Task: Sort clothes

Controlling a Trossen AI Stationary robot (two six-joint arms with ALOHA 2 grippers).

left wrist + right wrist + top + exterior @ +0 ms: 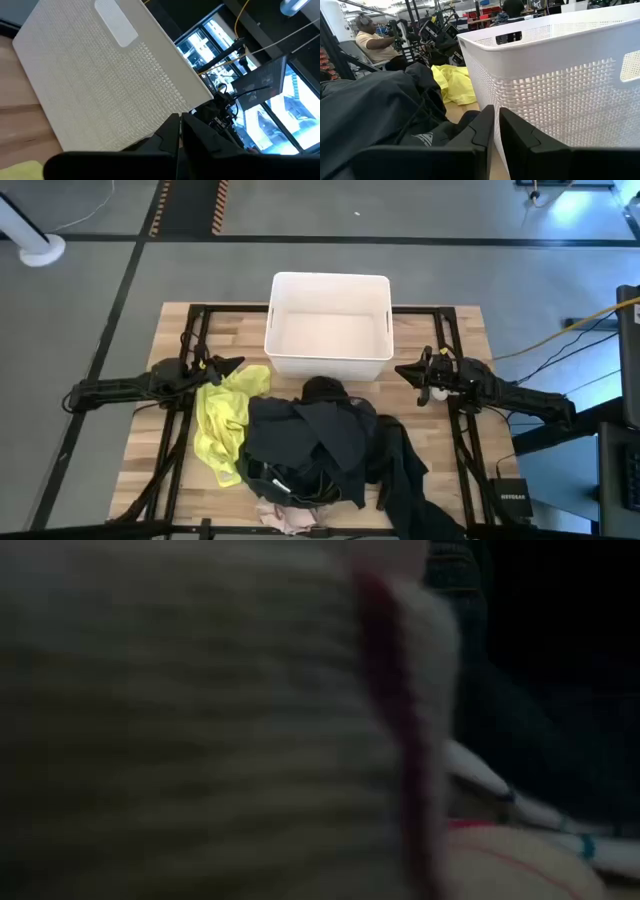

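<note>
The clothes lie in a heap on the near half of the table: a bright yellow top [225, 418] at the left, black tops [320, 438] in the middle, a dark garment [405, 475] trailing to the near right, and a small pink piece [288, 518] at the near edge. My left gripper [234, 365] is shut and empty, just above the yellow top's far end, beside the bin's left near corner. My right gripper [403, 369] is slightly open and empty beside the bin's right near corner. The left wrist view shows its shut fingers [180, 131]. The right wrist view shows its fingers slightly apart.
A white rectangular plastic bin [328, 285] stands at the table's far middle, between the two grippers. Pale striped cloth [200, 720] with a maroon seam lies right against the low camera and hides the table. A person [372, 42] sits in the room beyond the table.
</note>
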